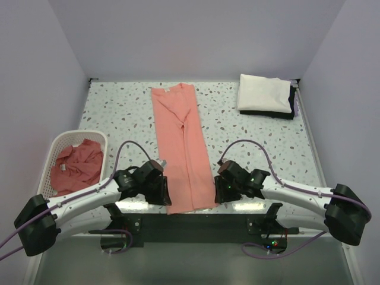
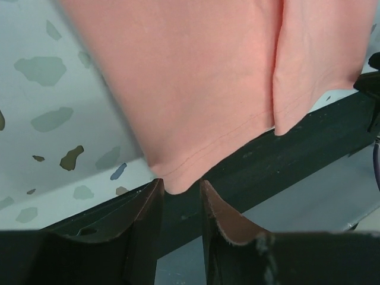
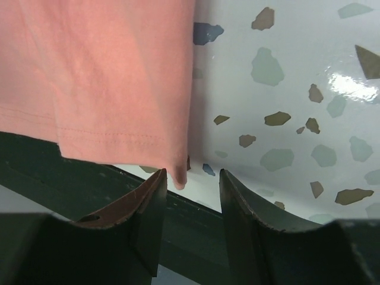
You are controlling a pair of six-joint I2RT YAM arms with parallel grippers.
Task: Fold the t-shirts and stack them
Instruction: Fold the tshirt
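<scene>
A long, narrow folded t-shirt (image 1: 181, 148) lies down the middle of the table (image 1: 119, 113), collar end at the far side, its hem end hanging a little over the table's near edge onto the dark rail (image 2: 309, 136). The left fingers (image 2: 142, 211) sit at the hem's left corner, parted, with the corner's tip just at the mouth of the gap and not pinched. The right fingers (image 3: 148, 205) sit at the hem's right corner, likewise parted and gripping nothing, the cloth tip hanging just beside one finger. Both long edges of this shirt run fairly straight, with bare speckled table on either side. Left of it, at the table's left edge, a white lattice basket (image 1: 56, 145) holds a crumpled t-shirt (image 1: 77, 166). Right of its collar end, in the table's far corner, a white folded cloth (image 1: 264, 93) rests on a dark cloth (image 1: 292, 101), well apart from the shirt
</scene>
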